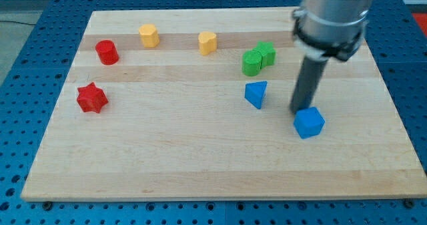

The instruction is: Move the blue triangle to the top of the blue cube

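The blue triangle (256,93) lies on the wooden board right of centre. The blue cube (309,123) sits to its lower right, apart from it. My tip (298,111) stands just above the cube's upper left edge, touching or nearly touching it, and to the right of the triangle with a gap between them.
Two green blocks (257,59) sit together above the triangle. A yellow block (207,43) and another yellow block (149,35) lie near the view's top. A red cylinder (107,52) and a red star (91,97) are at the view's left. The board's (200,165) right edge is well away from the cube.
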Robot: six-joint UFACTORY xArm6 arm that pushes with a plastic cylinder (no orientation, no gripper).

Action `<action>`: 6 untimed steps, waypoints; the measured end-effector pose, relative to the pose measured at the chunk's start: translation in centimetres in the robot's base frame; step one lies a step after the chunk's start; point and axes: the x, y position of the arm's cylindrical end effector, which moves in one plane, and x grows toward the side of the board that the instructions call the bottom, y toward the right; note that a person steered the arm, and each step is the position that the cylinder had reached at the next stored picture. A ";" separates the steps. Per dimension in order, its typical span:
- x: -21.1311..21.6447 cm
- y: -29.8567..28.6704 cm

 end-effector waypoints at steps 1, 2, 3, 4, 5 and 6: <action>0.3 -5.4; -2.9 -6.4; -5.4 -7.2; -5.6 -2.8; -5.6 0.8; -2.8 -2.7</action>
